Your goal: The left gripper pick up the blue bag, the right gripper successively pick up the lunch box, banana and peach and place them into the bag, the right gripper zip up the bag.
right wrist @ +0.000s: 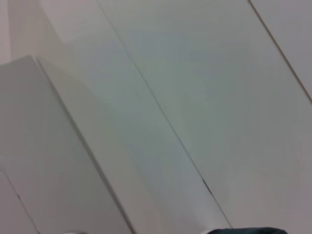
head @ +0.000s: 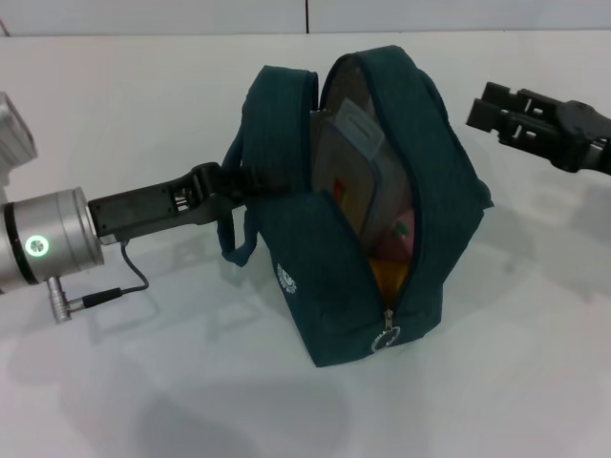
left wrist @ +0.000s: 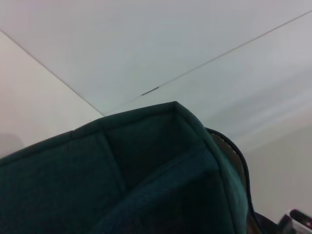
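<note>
A silver ring zip pull (head: 387, 339) is seen nearest, hanging at the lower end of the open zip on the dark teal-blue fabric lunch bag (head: 329, 286), which stands upright on the white tabletop (head: 191, 391). A small round white logo (head: 285, 277) is printed on the bag's near side panel. Through the gaping zip opening, the yellow banana (head: 389, 277) is visible low inside the bag, with the pink peach (head: 402, 229) just above it and the clear rectangular plastic lunch box (head: 348, 176) standing on edge higher up, its red-and-teal sticker facing outward.

At the bag's left side, the left gripper (head: 224, 186), a black claw on a silver cylindrical wrist with a thin cable, is pressed against the fabric near a loop handle (head: 234, 243); its jaws are pinching the bag's side. In the left wrist view, only the bag's teal top corner (left wrist: 146, 165) fills the foreground.

Farther back on the right, the right gripper (head: 492, 110) is held in the air, apart from the bag, its black jaws about half open with nothing between them.
</note>
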Available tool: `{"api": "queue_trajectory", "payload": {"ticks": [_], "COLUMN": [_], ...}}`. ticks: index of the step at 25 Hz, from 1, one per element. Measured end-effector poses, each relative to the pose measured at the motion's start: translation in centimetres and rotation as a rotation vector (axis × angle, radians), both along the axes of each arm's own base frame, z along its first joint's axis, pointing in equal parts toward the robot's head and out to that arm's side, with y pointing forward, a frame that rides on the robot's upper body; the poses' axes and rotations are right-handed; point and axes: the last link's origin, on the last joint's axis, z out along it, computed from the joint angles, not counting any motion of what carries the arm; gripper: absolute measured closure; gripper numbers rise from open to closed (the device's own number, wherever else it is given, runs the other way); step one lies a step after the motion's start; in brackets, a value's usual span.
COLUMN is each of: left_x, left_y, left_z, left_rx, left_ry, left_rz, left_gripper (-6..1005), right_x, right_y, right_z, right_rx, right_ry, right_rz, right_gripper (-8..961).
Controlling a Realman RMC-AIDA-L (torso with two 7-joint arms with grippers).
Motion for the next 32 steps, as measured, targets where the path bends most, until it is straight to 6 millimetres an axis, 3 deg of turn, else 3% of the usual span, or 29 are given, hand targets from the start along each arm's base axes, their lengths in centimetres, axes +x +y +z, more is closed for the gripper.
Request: {"api": "queue_trajectory", "payload": {"ticks": [4, 11, 15, 19, 25, 32], "left_x": [-0.3, -0.5, -0.5, -0.5, -0.3, -0.2], "left_y": [-0.2, -0.4, -0.5, -0.5, -0.4, -0.2], "left_z": [0.0, -0.2, -0.2, -0.2, -0.2, -0.2], "left_rx": [0.001, -0.004, -0.005, -0.006, -0.006, -0.006], "left_ry": [-0.001, -0.004, -0.005, -0.005, -0.005, -0.005], "left_rz": [0.009, 0.017, 0.018, 0.019, 0.014, 0.01], "left_gripper": [966, 963, 961, 959, 956, 953], "right_x": [0.4, 0.9, 1.7, 2.5, 3.5, 4.3], "right_y": [-1.2, -5.6, -7.8, -8.8, -8.9, -8.5], "right_z": [0.8, 1.3, 0.0, -1.7, -5.9, -8.3], "right_rx": [0.021, 0.035, -0.007, -0.062, -0.089, -0.14], "right_ry": [0.003, -0.041, -0.095, -0.155, -0.266, -0.36], "right_rz": [0.056, 0.347, 0.444, 0.456, 0.394, 0.35], "right_gripper": [319, 308, 309, 311, 313, 315]}}
